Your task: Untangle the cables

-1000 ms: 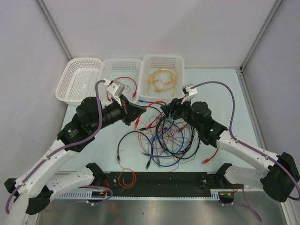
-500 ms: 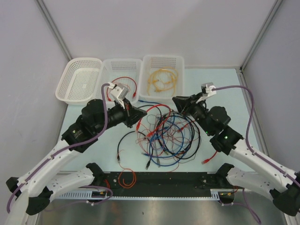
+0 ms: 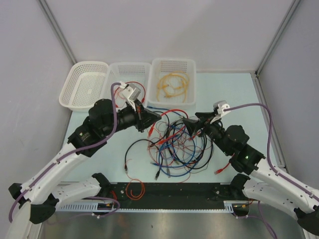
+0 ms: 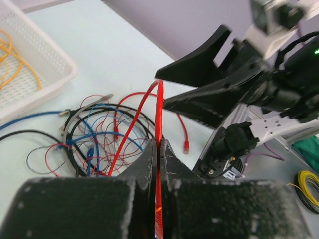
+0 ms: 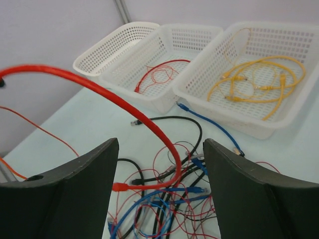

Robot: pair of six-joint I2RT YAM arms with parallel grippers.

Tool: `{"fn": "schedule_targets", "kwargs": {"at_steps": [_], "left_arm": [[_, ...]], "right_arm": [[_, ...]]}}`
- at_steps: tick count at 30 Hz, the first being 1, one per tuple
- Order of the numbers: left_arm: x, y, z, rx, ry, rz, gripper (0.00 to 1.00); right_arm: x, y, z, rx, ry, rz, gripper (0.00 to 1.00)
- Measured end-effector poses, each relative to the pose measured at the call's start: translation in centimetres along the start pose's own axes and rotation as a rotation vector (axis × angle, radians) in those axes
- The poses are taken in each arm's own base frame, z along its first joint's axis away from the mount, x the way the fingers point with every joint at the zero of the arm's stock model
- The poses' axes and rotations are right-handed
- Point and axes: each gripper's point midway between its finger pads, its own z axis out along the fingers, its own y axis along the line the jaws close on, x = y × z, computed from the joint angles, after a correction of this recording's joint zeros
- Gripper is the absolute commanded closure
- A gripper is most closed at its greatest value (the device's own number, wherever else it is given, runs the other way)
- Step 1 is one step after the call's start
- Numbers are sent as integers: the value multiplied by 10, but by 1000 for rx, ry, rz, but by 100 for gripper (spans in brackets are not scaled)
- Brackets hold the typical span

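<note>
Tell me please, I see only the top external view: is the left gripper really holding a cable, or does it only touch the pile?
Observer: It is holding one. In the left wrist view the left gripper is shut on a red cable, which is pinched between its fingers and rises straight up from them.
Operator: And the right gripper, has it caught anything?
Observer: No. In the right wrist view the right gripper is open with its fingers wide apart. A red cable only arcs across in front of it and is not gripped.
</note>
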Motion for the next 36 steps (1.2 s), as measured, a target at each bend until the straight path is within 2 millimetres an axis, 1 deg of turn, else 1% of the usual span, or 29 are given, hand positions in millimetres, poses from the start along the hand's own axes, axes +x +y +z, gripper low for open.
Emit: {"fn": "schedule_targets", "kwargs": {"at_steps": [3, 6, 8, 9, 10, 11, 12, 13, 15, 16, 17, 18, 19, 21, 22, 24, 29, 31, 34, 36], "left_arm": [[-9, -10, 0, 42, -7, 3, 100], [-15, -22, -1, 94, -10, -1, 100], [-17, -28, -2, 127, -10, -4, 100], [-16, -32, -3, 144, -6, -6, 100], [-16, -34, -3, 158, -3, -8, 100], [-16, -36, -3, 169, 1, -10, 100], [-16, -38, -3, 175, 3, -12, 100], [-17, -38, -3, 179, 4, -13, 100], [-18, -39, -3, 182, 3, -12, 99], [-18, -39, -3, 180, 2, -11, 95], [-18, -38, -3, 174, 0, -12, 91], [-19, -36, -2, 163, -5, -12, 83], [-20, -34, -2, 153, -8, -13, 54], [-19, -28, 0, 118, -12, -14, 31], [-18, -23, 1, 94, -12, -23, 13], [-13, -11, 4, 35, -9, -35, 0], [5, 34, 9, -185, 6, -77, 1], [8, 46, 8, -251, 5, -78, 0], [9, 59, 7, -316, -10, -76, 0], [14, 65, 7, -338, -14, -75, 0]], "right_arm": [[9, -5, -2, 5, -6, -30, 27], [9, -7, 7, 14, -24, -49, 28], [8, -7, 14, 17, -49, -56, 33], [8, -7, 18, 17, -63, -59, 38], [8, -7, 23, 19, -74, -64, 56], [9, -8, 26, 21, -82, -68, 65], [9, -7, 31, 20, -93, -70, 72], [9, -7, 34, 21, -102, -73, 83], [6, -6, 37, 15, -118, -76, 94], [4, -3, 37, 7, -127, -73, 100], [1, 0, 36, -3, -139, -67, 100], [-2, 2, 34, -9, -144, -62, 100], [-3, 3, 32, -10, -145, -55, 100], [-5, -1, 28, 16, -129, -45, 100], [-10, -5, 26, 43, -121, -34, 100], [-18, -10, 23, 84, -106, -25, 100], [-47, -16, 9, 151, -103, -9, 100], [-52, -20, 1, 177, -97, -10, 100], [-58, -27, -7, 219, -80, -18, 100], [-57, -30, -11, 235, -64, -25, 100]]}}
